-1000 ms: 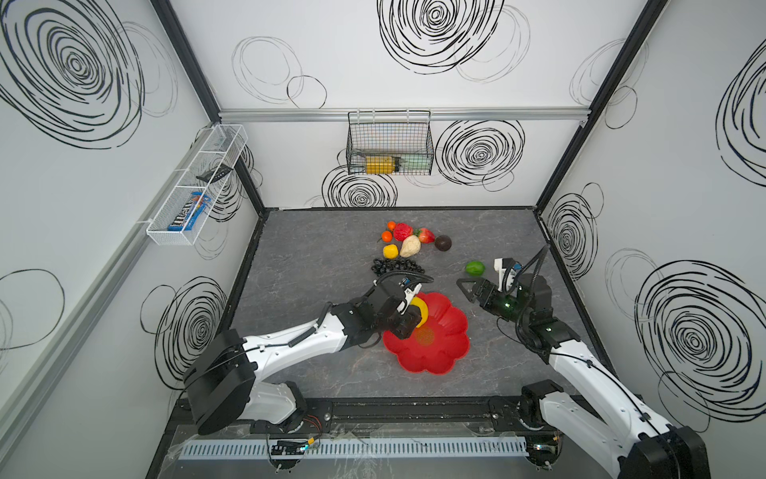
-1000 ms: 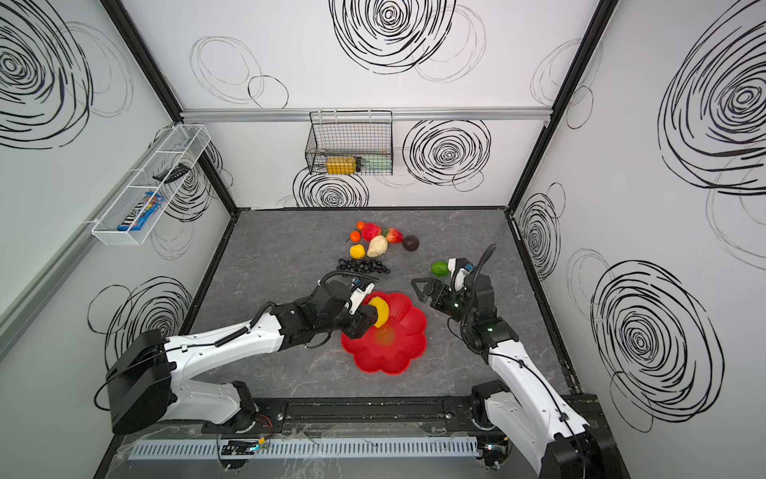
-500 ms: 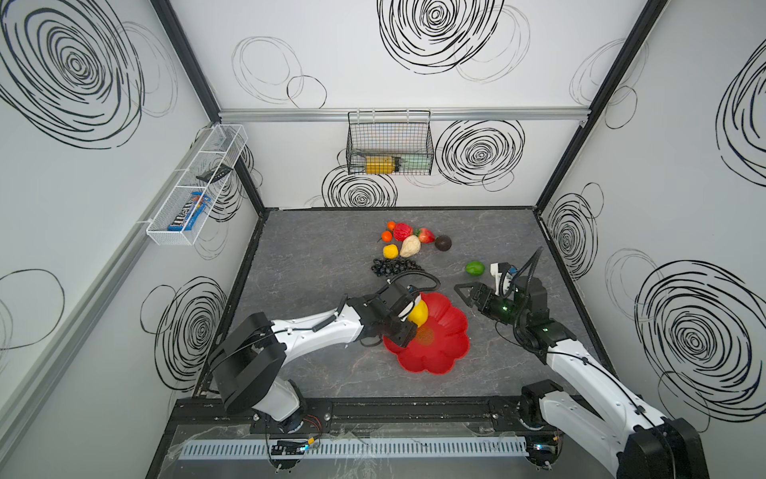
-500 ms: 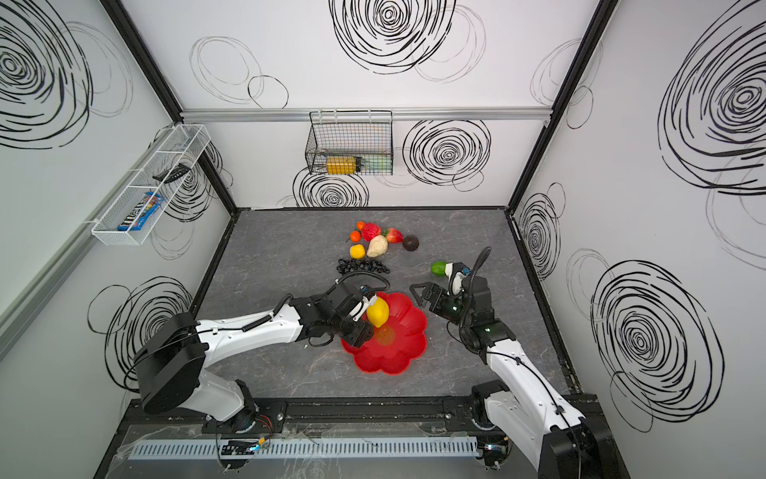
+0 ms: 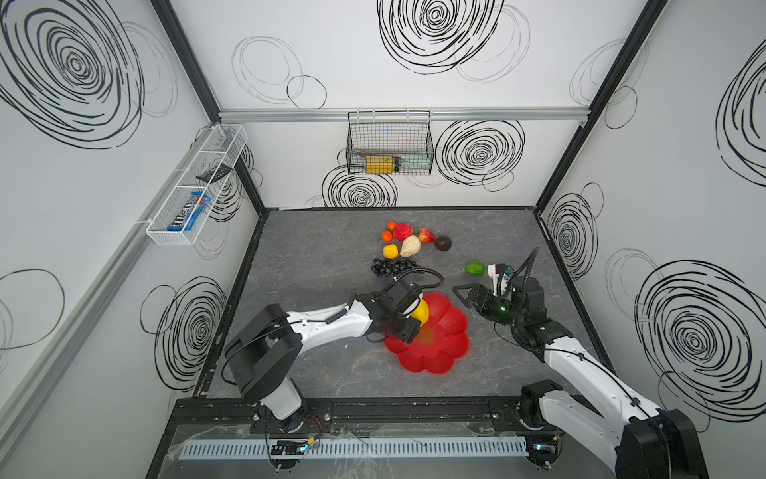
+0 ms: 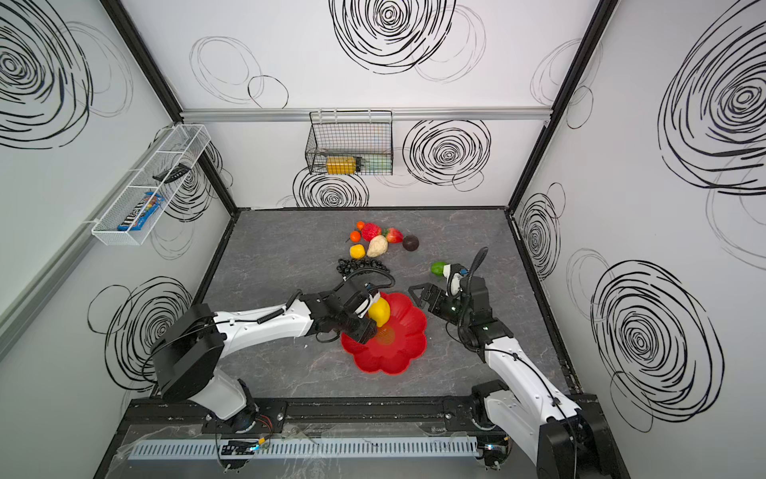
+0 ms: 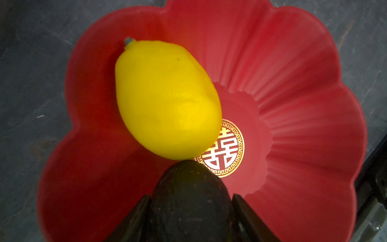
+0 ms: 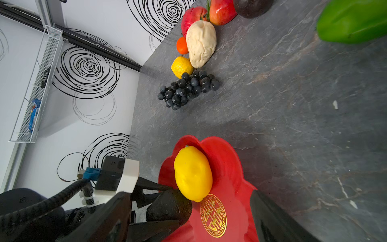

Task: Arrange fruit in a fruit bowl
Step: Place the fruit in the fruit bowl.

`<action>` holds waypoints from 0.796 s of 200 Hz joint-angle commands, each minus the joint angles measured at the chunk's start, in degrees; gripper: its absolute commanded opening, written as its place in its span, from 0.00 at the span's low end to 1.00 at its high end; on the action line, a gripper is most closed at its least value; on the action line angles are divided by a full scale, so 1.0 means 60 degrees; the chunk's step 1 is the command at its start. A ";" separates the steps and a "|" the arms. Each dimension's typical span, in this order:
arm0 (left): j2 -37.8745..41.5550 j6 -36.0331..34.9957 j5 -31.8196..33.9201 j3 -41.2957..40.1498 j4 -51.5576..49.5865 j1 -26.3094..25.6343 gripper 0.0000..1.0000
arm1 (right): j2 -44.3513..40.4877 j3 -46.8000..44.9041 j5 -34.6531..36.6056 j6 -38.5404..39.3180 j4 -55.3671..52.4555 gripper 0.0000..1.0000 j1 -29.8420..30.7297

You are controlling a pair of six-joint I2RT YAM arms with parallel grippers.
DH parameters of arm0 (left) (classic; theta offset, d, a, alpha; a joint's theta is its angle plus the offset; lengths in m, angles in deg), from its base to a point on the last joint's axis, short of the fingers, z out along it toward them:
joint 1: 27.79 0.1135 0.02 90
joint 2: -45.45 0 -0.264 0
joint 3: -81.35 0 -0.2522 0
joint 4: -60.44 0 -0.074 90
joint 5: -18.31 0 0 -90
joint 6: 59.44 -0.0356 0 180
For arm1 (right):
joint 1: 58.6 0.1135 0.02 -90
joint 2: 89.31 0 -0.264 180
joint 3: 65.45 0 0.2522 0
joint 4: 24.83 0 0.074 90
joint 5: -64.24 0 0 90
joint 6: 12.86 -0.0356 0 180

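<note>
The red flower-shaped fruit bowl [image 5: 449, 356] [image 6: 408, 352] [image 7: 303, 104] [image 8: 230, 163] lies on the grey floor. A yellow lemon [image 5: 422, 310] [image 6: 380, 311] [image 7: 167, 100] [image 8: 192, 174] rests inside on its far-left slope. My left gripper [image 5: 408, 320] [image 7: 191, 197] is shut on a dark avocado [image 7: 190, 201] [image 8: 169, 206], low over the bowl's left side, with the avocado's tip against the lemon. My right gripper [image 5: 466, 295] [image 6: 422, 294] hangs open and empty just right of the bowl. A green lime [image 5: 474, 268] [image 8: 351, 21] lies behind it.
More fruit sits at the back middle: a black grape bunch [image 5: 391, 266], a small lemon [image 5: 390, 251], a beige piece [image 5: 409, 246], a strawberry [image 5: 426, 235], a red apple [image 5: 402, 231], tangerines [image 5: 386, 235] and another avocado [image 5: 442, 242]. Wire baskets [image 5: 389, 143] hang on the walls.
My left gripper has carried the avocado toward the front and down over the bowl's left side, uncovering more of the lemon. The right arm has shifted only slightly.
</note>
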 commanded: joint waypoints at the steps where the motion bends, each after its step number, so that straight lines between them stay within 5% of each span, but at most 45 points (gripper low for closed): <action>1: -0.0160 0.0085 0.0227 0.0248 0.0005 -0.0024 0.64 | 0.0012 -0.0075 -0.0120 -0.0001 0.0241 0.94 -0.0030; 159: 0.0510 0.0099 0.1208 0.0202 -0.0168 -0.0186 0.80 | 0.0217 -0.0170 -0.0331 -0.0090 0.0396 0.94 -0.0057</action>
